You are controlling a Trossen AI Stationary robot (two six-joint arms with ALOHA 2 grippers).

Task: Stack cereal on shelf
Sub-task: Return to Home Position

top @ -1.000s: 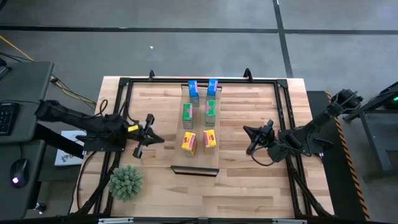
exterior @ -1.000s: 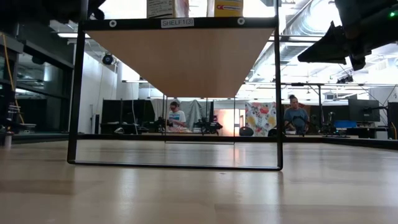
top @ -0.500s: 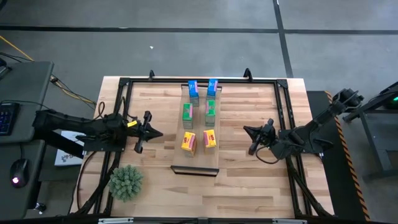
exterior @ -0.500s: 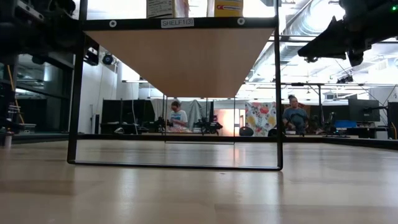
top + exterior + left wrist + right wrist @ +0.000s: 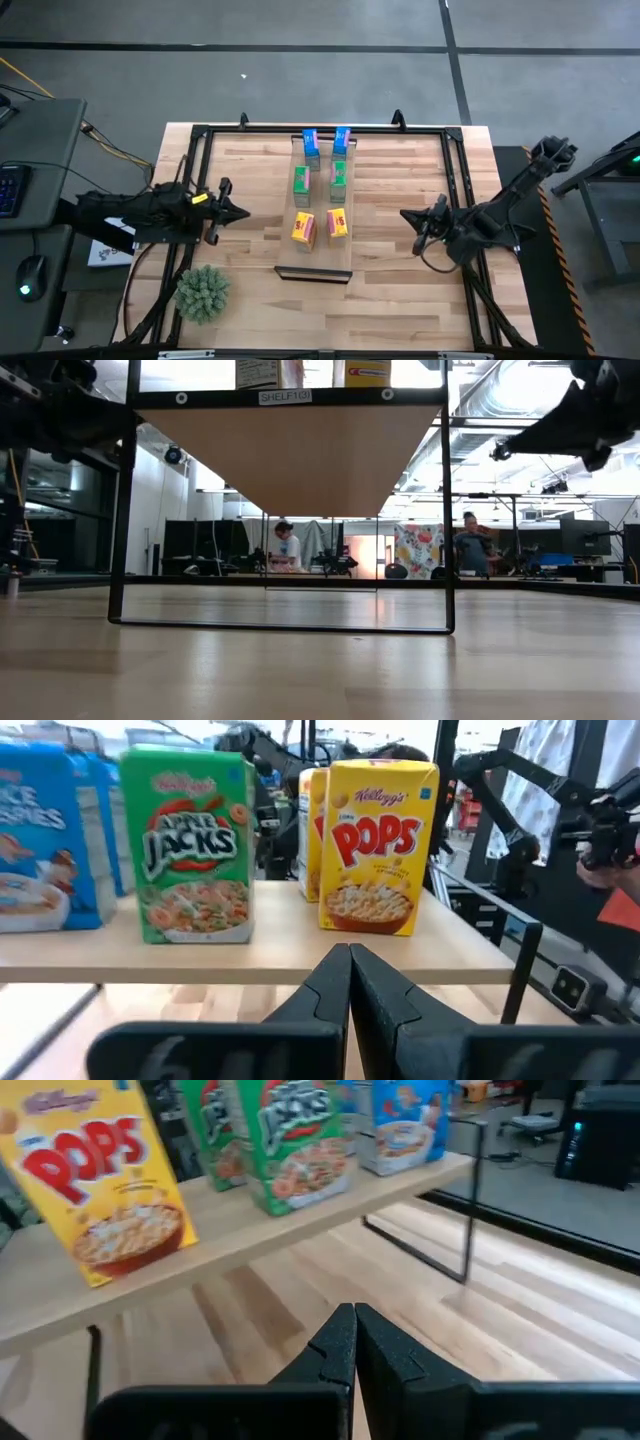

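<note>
Six small cereal boxes stand upright on their bases on the pale wooden shelf (image 5: pixel 321 255), in two rows: two blue (image 5: pixel 311 145) at the far end, two green (image 5: pixel 301 181) in the middle, two yellow (image 5: pixel 304 229) at the near end. My left gripper (image 5: pixel 242 212) is shut and hovers left of the shelf, pointing at it. Its wrist view shows the yellow box (image 5: pixel 375 845), a green box (image 5: pixel 195 845) and a blue box (image 5: pixel 45 840). My right gripper (image 5: pixel 405 217) is shut and hovers right of the shelf, facing the yellow box (image 5: pixel 100 1190).
A spiky green plant (image 5: pixel 203 292) stands at the table's near left corner. Black frame rails (image 5: pixel 190 160) run around the tabletop. The shelf stands raised on a thin black frame (image 5: pixel 445 510). Bare tabletop lies on both sides of the shelf. People sit in the room behind (image 5: pixel 288 550).
My left gripper has drawn back from the shelf toward the table's left edge. My right gripper has drawn back a little toward the table's right edge. Both stayed shut. The boxes have kept still.
</note>
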